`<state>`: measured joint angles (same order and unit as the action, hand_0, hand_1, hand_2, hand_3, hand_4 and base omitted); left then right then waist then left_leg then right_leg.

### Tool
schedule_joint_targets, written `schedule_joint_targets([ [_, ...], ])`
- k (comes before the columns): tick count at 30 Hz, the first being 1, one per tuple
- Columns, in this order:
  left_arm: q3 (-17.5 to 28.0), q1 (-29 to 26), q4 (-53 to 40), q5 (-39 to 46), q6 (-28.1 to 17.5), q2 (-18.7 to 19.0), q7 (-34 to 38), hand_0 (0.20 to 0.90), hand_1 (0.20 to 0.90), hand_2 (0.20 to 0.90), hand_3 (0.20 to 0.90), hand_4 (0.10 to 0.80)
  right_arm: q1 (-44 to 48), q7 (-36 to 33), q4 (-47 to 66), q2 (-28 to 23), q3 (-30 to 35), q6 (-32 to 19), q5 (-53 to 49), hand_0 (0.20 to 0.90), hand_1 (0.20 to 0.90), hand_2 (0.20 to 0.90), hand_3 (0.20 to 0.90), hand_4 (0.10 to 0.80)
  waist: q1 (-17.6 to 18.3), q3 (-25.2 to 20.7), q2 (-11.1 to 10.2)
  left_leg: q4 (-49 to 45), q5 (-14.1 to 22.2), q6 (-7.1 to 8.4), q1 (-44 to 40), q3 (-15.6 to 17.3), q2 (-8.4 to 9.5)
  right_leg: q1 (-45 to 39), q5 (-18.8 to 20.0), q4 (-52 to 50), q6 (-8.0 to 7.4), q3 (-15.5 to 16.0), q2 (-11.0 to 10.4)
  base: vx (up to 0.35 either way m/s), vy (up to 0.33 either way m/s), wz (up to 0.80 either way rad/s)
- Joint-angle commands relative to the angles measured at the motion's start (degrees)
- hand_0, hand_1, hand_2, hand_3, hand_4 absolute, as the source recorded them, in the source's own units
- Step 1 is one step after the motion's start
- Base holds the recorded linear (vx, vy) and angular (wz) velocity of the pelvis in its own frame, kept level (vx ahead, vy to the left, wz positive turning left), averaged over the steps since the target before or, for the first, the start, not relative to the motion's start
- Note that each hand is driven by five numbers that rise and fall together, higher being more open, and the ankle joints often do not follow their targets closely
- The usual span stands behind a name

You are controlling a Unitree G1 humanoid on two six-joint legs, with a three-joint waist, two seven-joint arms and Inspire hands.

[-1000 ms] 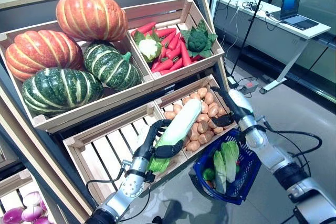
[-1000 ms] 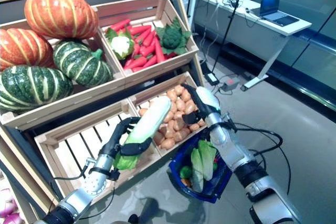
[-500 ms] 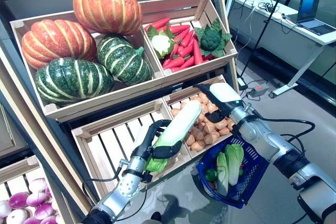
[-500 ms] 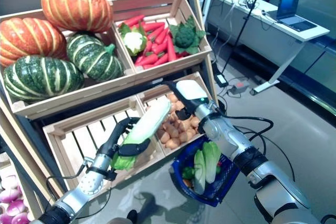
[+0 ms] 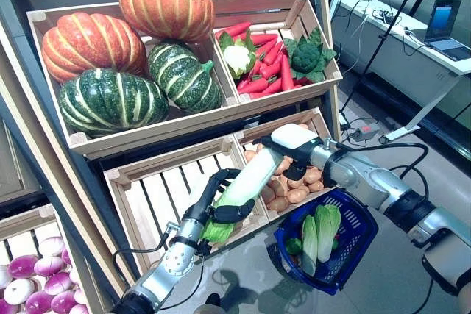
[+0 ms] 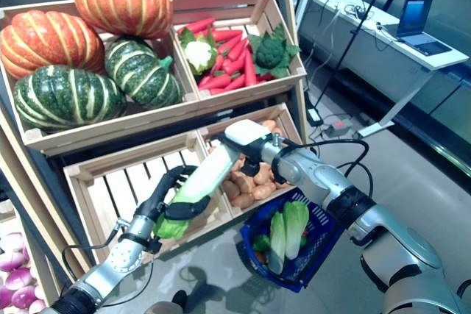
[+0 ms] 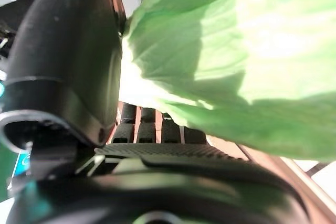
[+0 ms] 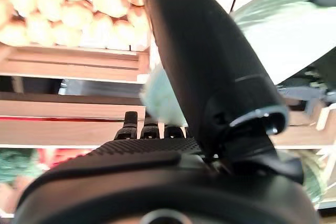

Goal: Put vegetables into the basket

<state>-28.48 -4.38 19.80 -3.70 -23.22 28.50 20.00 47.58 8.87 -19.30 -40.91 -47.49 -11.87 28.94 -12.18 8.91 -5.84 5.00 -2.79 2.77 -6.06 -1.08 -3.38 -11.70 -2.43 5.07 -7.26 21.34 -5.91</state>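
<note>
My left hand (image 5: 211,208) is shut on the leafy green lower end of a long napa cabbage (image 5: 250,176), held slanting in front of the lower crates. Its green leaves (image 7: 236,51) fill the left wrist view beside the thumb (image 7: 68,61). My right hand (image 5: 293,140), with its white cover, sits at the cabbage's white upper end. In the right wrist view the pale tip (image 8: 157,98) lies between the thumb (image 8: 210,66) and open fingers. A blue basket (image 5: 352,246) hangs under my right forearm with leafy greens (image 5: 318,227) inside; its handle is hidden.
The wooden shelf holds a crate of pumpkins (image 5: 125,56), a crate of carrots, cauliflower and broccoli (image 5: 272,56), a crate of potatoes (image 5: 298,182) and a bare slatted crate (image 5: 158,196). Purple turnips (image 5: 29,284) lie at lower left. A desk with a laptop (image 5: 441,27) stands at right.
The camera has shifted. My right hand moved left from the potato crate's right side to the cabbage's upper end. The left hand kept holding the cabbage in place.
</note>
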Motion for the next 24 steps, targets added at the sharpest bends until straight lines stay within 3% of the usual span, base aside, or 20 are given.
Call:
schedule_joint_targets([
  [1, 0.39, -6.97, -5.16, -0.08, -10.68, 0.77, 0.59, 0.3, 0.3, 0.3, 0.3, 0.4, 10.11, -1.34, 1.38, -1.38, -3.74, -2.6, 2.75, 0.9, 0.9, 0.9, 0.9, 0.8, -1.06, -4.19, -1.67, 0.0, 4.75, 1.39, 0.53, 0.08, -0.45, 0.2, 1.75, -0.07, 0.42, 1.0, -2.52, 0.0, 0.0, 0.0],
  [17, -0.07, -7.64, -5.17, 0.34, -10.82, 0.72, -0.26, 0.3, 0.3, 0.3, 0.3, 0.4, 11.7, 5.53, -1.2, 3.06, -9.07, -0.88, 6.73, 0.9, 0.9, 0.9, 0.9, 0.8, -2.91, -4.08, -2.31, 0.0, 4.34, 1.5, 1.12, -1.2, -0.19, 0.03, 1.69, -0.07, 0.54, 2.17, -2.53, 0.006, -0.003, 0.04],
  [18, 0.01, -7.62, -5.43, 0.42, -10.66, 0.82, -0.39, 0.3, 0.3, 0.3, 0.3, 0.4, 11.48, 5.89, -1.5, 3.17, -9.24, -0.75, 6.71, 0.855, 0.855, 0.855, 0.855, 0.77, -2.98, -4.05, -2.36, 0.0, 4.33, 1.51, 1.14, -1.23, -0.22, 0.04, 1.7, -0.07, 0.55, 2.2, -2.53, 0.008, -0.007, 0.05],
  [19, 0.14, -7.59, -5.74, 0.49, -10.47, 0.92, -0.58, 0.3, 0.3, 0.3, 0.3, 0.4, 11.3, 6.15, -1.65, 3.2, -9.35, -0.61, 6.64, 0.352, 0.352, 0.352, 0.352, 0.435, -3.05, -4.01, -2.42, 0.0, 4.3, 1.52, 1.19, -1.29, -0.23, 0.05, 1.7, -0.07, 0.56, 2.21, -2.52, 0.0, 0.0, 0.0],
  [20, 0.09, -7.61, -5.8, 0.55, -10.47, 1.05, -0.66, 0.3, 0.3, 0.3, 0.3, 0.4, 11.1, 6.13, -1.94, 3.14, -9.55, -0.16, 6.29, 0.3, 0.3, 0.3, 0.3, 0.4, -3.12, -3.94, -2.52, 0.0, 4.29, 1.52, 1.18, -1.25, -0.26, 0.01, 1.73, -0.07, 0.56, 2.27, -2.52, 0.0, 0.0, 0.0],
  [24, 0.27, -7.48, -5.95, 0.6, -10.46, 1.28, -0.83, 0.3, 0.3, 0.3, 0.3, 0.4, 11.0, 5.75, -2.71, 3.37, -9.15, -0.12, 5.92, 0.3, 0.3, 0.3, 0.3, 0.4, -3.05, -3.84, -2.72, 0.0, 4.29, 1.58, 1.11, -1.08, -0.23, 0.02, 1.81, -0.07, 0.52, 2.23, -2.47, 0.0, 0.0, 0.0],
])
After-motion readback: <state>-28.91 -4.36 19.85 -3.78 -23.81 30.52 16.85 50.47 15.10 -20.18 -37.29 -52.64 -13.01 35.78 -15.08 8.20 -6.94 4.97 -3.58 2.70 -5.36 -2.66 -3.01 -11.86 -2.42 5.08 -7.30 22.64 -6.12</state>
